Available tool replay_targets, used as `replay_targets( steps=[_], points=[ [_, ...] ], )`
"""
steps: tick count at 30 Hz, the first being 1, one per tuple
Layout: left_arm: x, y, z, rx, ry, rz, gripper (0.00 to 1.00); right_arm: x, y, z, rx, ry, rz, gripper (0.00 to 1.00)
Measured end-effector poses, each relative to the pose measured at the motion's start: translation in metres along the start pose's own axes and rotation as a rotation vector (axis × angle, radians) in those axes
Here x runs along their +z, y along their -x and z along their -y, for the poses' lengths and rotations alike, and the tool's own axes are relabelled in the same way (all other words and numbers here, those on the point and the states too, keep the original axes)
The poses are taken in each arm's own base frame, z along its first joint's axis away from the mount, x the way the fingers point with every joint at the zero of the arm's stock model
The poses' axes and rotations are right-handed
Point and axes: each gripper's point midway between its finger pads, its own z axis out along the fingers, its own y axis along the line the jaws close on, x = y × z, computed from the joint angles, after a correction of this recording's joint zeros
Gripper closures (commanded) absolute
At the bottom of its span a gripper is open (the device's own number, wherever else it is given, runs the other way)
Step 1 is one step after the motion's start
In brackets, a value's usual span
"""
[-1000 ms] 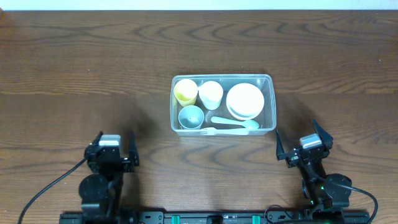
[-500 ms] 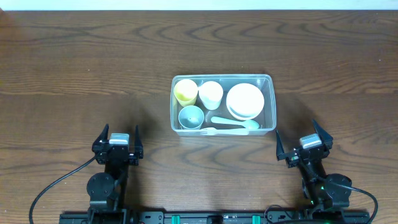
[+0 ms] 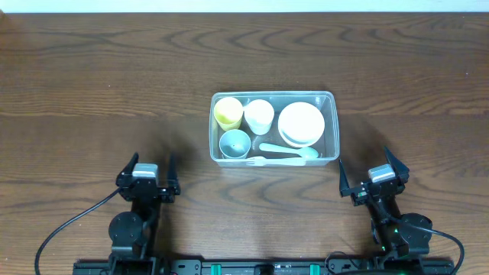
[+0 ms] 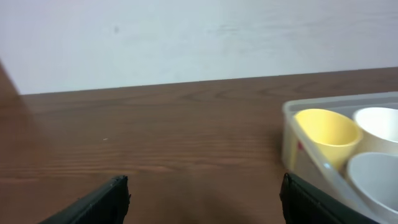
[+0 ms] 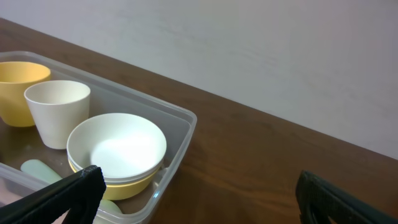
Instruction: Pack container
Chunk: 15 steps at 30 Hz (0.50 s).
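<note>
The left tool sits at the bench's near edge, spread wide and empty. Mid-bench, beyond both tools, the container holds a yellow cup, white cup, blue cup, stacked bowls, spoon and fork. The right tool gapes empty too. Packing looks finished (a judgement), so keep both arms parked clear of its walls. The right wrist view alone shows the white bowl nested in a yellow one; overhead alone shows the fork plainly.
</note>
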Motion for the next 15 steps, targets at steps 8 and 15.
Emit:
replay_targets(
  steps=[8,15],
  points=[
    [-0.0001,0.0003,0.0083,0.002,-0.034,0.001,0.22,0.0000,0.0000,0.0000,0.000,0.000,0.000,0.01],
    [-0.0001,0.0003,0.0083,0.002,-0.034,0.001,0.22,0.0000,0.0000,-0.0001,0.000,0.000,0.000,0.01]
  ],
)
